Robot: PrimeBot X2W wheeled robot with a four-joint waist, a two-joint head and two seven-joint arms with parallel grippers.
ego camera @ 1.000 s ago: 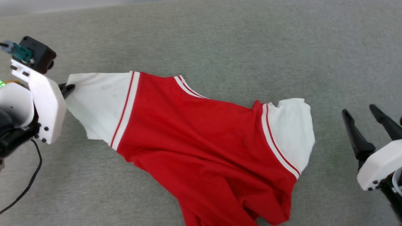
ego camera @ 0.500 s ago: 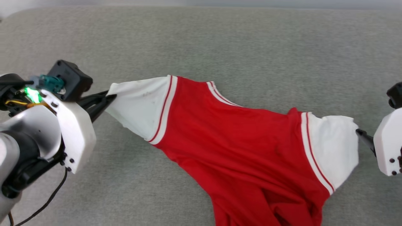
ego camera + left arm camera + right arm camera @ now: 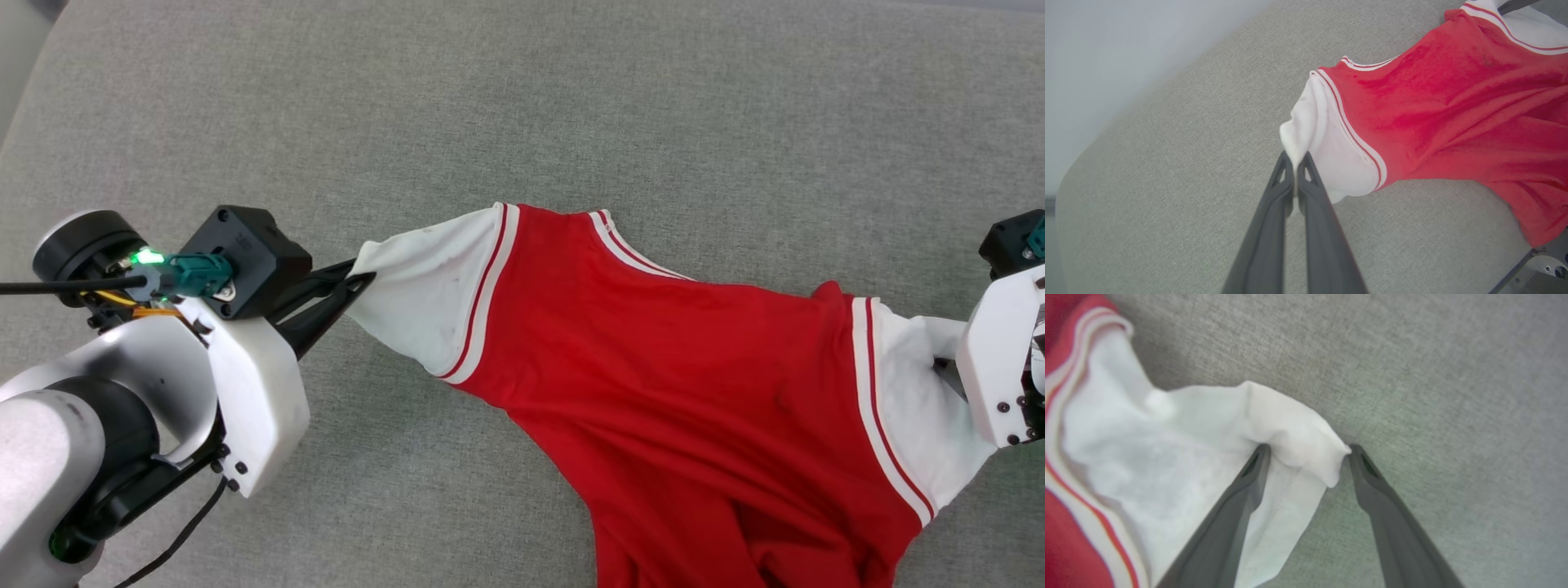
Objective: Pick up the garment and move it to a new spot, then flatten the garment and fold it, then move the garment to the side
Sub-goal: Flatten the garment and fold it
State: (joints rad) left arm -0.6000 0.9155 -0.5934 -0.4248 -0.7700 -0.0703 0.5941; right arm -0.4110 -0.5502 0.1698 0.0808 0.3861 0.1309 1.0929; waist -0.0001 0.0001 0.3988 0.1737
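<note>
Tight left fingers on garment sleeve, wide right fingers around other

Seemingly a home-like room, judging by the grey woven upholstered cushion (rounded at its corner).

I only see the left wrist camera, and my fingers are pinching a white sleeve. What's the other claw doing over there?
Observer: The right gripper is wide open. The edge of the other white sleeve sits between its fingers, not pinched yet.
Operator: Is the shirt flat?
Observer: No. In the head view the garment is rumpled in folds at its lower end.
Operator: Is anything lit up on my arm?
Observer: Yes, a green light glows behind the left gripper.
</note>
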